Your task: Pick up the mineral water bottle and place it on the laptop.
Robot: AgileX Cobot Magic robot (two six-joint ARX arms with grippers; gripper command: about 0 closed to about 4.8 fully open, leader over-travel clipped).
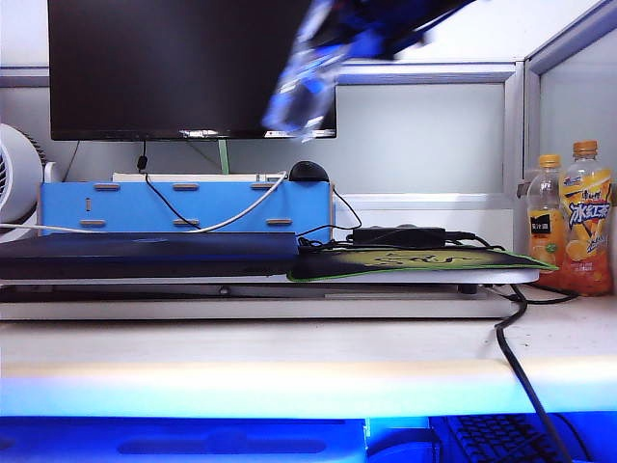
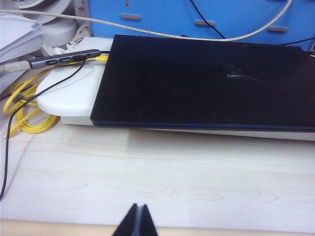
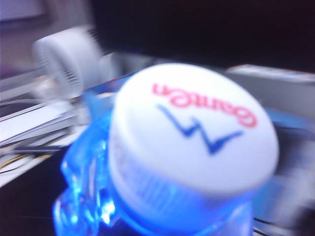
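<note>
The mineral water bottle (image 1: 301, 82) hangs tilted and motion-blurred high in the air in front of the monitor, held by my right gripper (image 1: 352, 39), which reaches in from the upper right. In the right wrist view its white cap (image 3: 192, 130) with red lettering fills the frame above the blue-tinted neck; the fingers are hidden there. The laptop (image 1: 145, 256) lies shut and flat on a white stand at the left, its dark lid (image 2: 206, 83) bare. My left gripper (image 2: 138, 219) hovers shut over the wooden desk, short of the laptop's front edge.
A black monitor (image 1: 174, 68) stands behind a blue box (image 1: 183, 207). A green-and-black mouse pad (image 1: 424, 262) with a power adapter (image 1: 397, 234) lies to the right of the laptop. Two orange-capped drink bottles (image 1: 576, 222) stand far right. A fan (image 1: 14, 178), a yellow cable (image 2: 24, 105) and a USB hub (image 2: 61, 59) sit left.
</note>
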